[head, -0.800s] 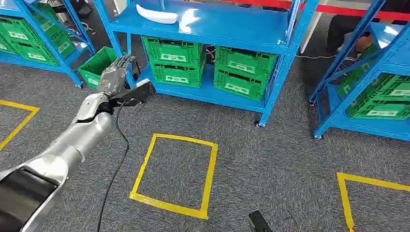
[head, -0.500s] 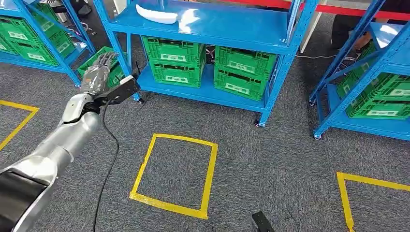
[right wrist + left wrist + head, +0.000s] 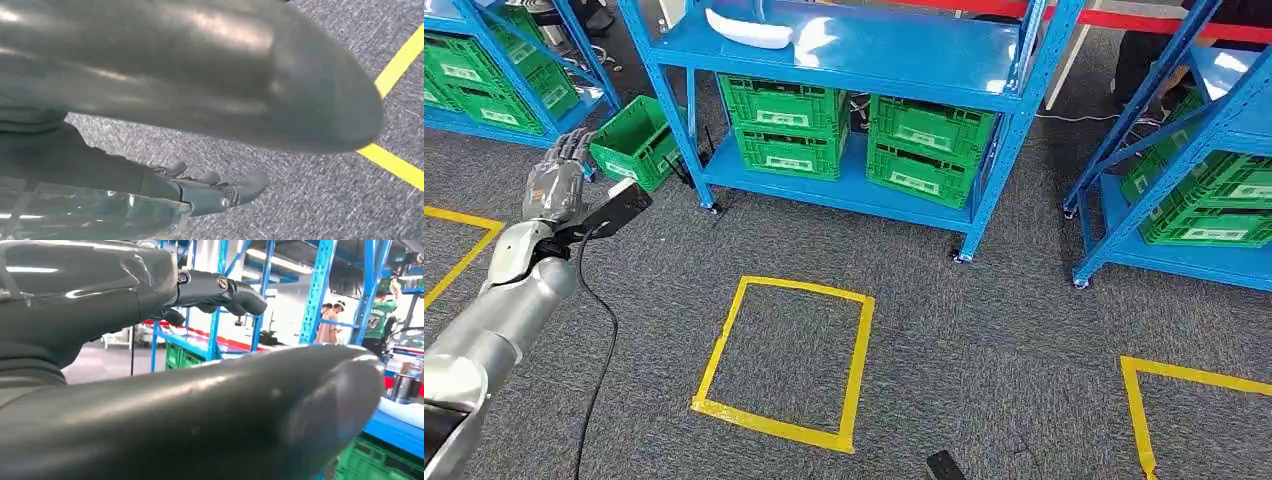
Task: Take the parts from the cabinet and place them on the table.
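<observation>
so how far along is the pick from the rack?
Nothing done yet: the white part lies on the blue shelf. The left hand is raised short of the rack, holding nothing. The right hand hangs over the carpet, empty. Reaching, grasping and carrying to the table all remain.

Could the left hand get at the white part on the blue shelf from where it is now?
Probably not yet. The left hand is raised, empty, out at the left, beside a tilted green crate, while the white part lies apart on the blue shelf, with an upright between them.
</observation>
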Robot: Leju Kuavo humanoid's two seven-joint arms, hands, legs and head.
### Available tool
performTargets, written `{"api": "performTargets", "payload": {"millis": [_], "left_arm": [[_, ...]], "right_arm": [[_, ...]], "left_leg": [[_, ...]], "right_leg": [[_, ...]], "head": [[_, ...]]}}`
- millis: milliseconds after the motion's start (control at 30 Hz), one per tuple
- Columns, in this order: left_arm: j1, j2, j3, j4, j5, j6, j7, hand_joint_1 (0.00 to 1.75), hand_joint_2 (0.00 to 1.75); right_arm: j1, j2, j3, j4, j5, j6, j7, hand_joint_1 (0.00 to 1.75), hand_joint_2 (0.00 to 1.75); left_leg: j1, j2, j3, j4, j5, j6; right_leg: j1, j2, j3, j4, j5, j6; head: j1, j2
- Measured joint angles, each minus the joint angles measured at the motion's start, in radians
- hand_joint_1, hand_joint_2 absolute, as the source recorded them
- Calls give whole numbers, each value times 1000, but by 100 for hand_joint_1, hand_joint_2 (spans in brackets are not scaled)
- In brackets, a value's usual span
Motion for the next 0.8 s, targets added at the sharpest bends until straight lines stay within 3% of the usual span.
{"api": "performTargets", "payload": {"millis": [800], "left_arm": [[-1, 8, 14, -2, -31, -2, 0, 0, 0]], "right_arm": [[0, 7, 23, 1, -15, 8, 9, 0, 0]], "left_leg": [[0, 0, 0, 1, 0, 0]], "right_leg": [[0, 0, -1, 0, 2, -2]], "head": [[0, 0]]}}
